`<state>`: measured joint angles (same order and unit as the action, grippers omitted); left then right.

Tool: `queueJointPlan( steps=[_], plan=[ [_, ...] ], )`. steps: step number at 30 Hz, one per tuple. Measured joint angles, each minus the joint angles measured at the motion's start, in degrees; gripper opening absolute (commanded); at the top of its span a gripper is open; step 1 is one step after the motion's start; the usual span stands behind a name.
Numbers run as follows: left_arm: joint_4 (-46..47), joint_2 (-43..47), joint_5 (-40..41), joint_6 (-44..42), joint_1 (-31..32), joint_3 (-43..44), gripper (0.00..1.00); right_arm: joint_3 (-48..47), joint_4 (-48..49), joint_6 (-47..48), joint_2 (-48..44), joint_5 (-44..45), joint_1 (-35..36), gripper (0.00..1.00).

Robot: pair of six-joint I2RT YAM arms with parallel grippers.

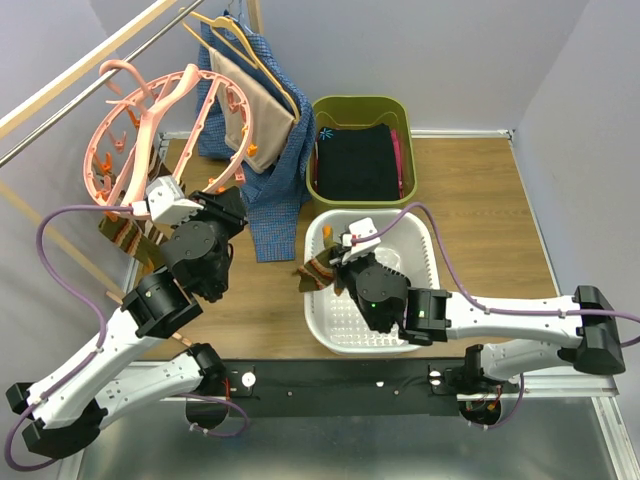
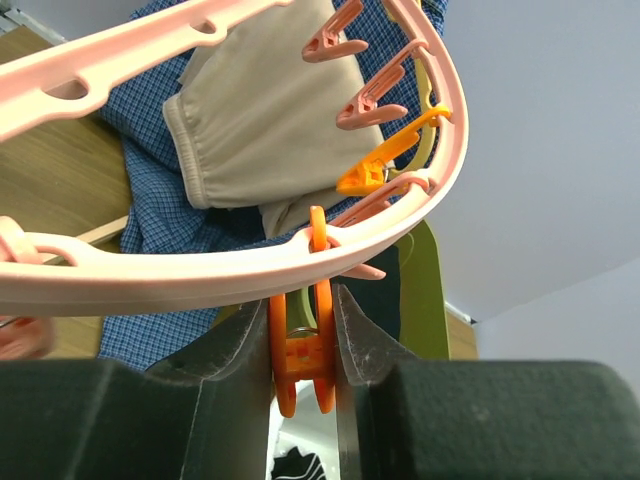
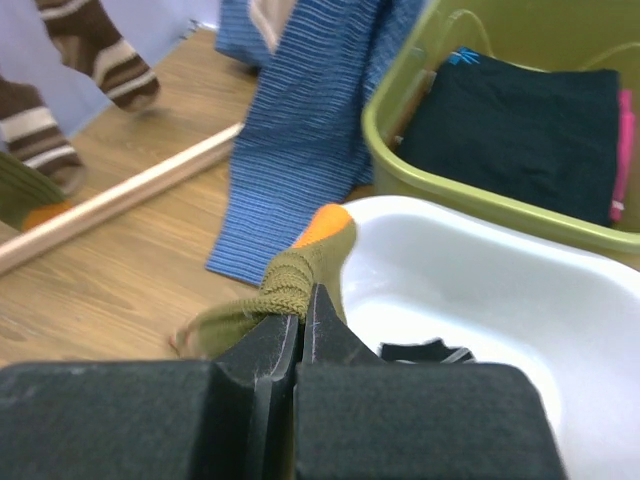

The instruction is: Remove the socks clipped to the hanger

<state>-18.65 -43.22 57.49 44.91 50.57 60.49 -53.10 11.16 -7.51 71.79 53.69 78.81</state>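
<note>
The salmon-pink ring hanger point(image 1: 150, 120) hangs from the rail at the far left; its rim fills the left wrist view point(image 2: 200, 275). My left gripper point(image 1: 145, 208) point(image 2: 302, 345) is shut on an orange clip point(image 2: 300, 350) under the rim. Brown striped socks point(image 1: 125, 235) still hang below the ring and show in the right wrist view point(image 3: 100, 50). My right gripper point(image 1: 330, 262) point(image 3: 303, 310) is shut on an olive sock with an orange toe point(image 3: 290, 275) point(image 1: 315, 270), over the left rim of the white basket point(image 1: 425, 235). A black striped sock point(image 3: 425, 352) lies in the basket.
A green bin point(image 1: 362, 105) holding black folded clothing stands behind the white basket point(image 3: 480, 290). Blue patterned and beige garments point(image 1: 265, 120) hang on thin hangers right of the ring. A wooden rack bar point(image 3: 120, 205) lies across the floor at the left.
</note>
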Motion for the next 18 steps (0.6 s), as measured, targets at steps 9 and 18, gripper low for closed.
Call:
queueJointPlan(
  steps=[9, 18],
  plan=[
    [0.2, 1.6, -0.3, -0.7, 0.0, -0.6, 0.02, 0.6, -11.2, 0.1, -10.3, 7.1, 0.0, 0.04],
    [0.3, 2.2, -1.7, -0.1, 0.0, -0.6, 0.02, -3.0, -23.5, 0.5, -19.5, 11.7, -0.2, 0.04]
  ],
)
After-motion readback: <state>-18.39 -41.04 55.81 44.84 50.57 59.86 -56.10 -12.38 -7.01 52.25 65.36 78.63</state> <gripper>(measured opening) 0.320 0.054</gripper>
